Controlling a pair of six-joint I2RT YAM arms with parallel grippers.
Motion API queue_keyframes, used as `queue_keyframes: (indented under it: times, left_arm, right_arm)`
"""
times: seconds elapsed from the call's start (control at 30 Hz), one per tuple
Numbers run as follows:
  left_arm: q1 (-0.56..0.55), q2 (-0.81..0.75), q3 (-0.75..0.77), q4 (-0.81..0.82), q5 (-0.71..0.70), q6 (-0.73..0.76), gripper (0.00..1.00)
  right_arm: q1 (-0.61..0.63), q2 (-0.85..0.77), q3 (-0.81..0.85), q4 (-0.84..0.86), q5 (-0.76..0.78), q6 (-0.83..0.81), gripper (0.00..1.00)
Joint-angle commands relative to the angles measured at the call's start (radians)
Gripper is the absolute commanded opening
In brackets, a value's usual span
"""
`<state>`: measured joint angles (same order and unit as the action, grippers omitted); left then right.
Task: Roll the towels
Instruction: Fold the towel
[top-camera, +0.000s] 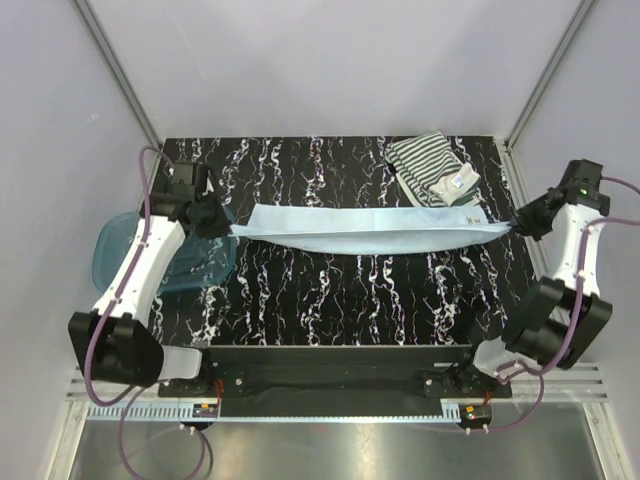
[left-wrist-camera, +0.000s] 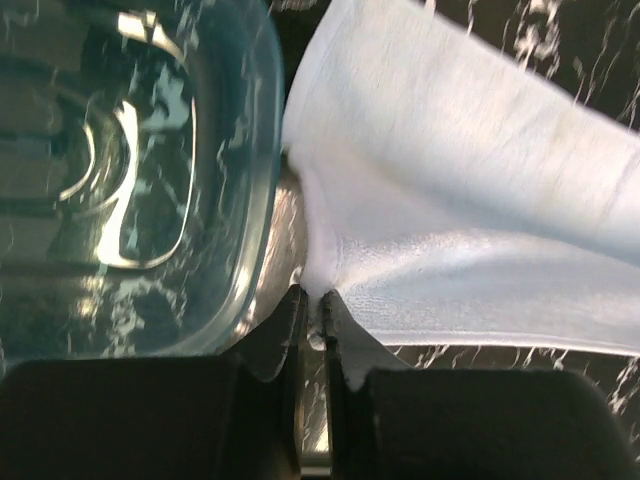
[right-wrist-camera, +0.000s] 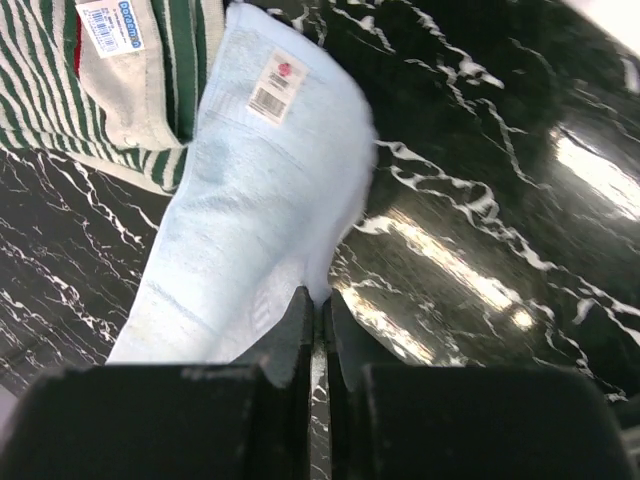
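Blue towel (top-camera: 365, 232) spans the tabletop (top-camera: 330, 300) from 9 to 3 o'clock, pulled out long and sagging slightly in the middle. My left hand (left-wrist-camera: 312, 305) pinches its 9 o'clock end, fingers narrow on the cloth. My right hand (right-wrist-camera: 315, 300) pinches the 3 o'clock end the same way. The striped towel (top-camera: 430, 170) lies folded at 1 o'clock, just beside the blue towel. The tub (top-camera: 120, 250) crowds my left hand at 9 o'clock.
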<state>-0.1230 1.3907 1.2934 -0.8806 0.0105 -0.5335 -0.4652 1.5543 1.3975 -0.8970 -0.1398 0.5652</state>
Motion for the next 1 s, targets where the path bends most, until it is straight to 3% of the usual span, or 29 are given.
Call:
queue_keyframes:
  times: [0.0, 0.13, 0.27, 0.37, 0.7, 0.97]
  left_arm:
    - [0.008, -0.117, -0.112, -0.023, 0.04, 0.033, 0.0]
    - [0.008, -0.231, -0.287, -0.017, 0.054, 0.035, 0.0]
    - [0.008, -0.298, -0.345, -0.029, 0.057, 0.047, 0.0]
    - [0.008, -0.295, -0.344, -0.026, 0.052, 0.052, 0.0]
    - [0.01, 0.034, -0.131, 0.009, 0.045, 0.069, 0.0]
    - [0.01, 0.321, 0.146, -0.001, 0.036, 0.073, 0.0]
  right_arm:
    - [-0.038, -0.161, -0.113, -0.008, 0.046, -0.039, 0.0]
    - [-0.05, -0.276, -0.253, -0.017, 0.051, -0.042, 0.0]
    - [-0.104, -0.371, -0.386, 0.013, 0.056, -0.016, 0.0]
    - [-0.107, -0.349, -0.387, 0.029, 0.03, -0.005, 0.0]
    - [-0.105, -0.051, -0.177, 0.067, -0.047, 0.013, 0.0]
    - [-0.041, 0.17, -0.05, 0.122, -0.051, 0.055, 0.0]
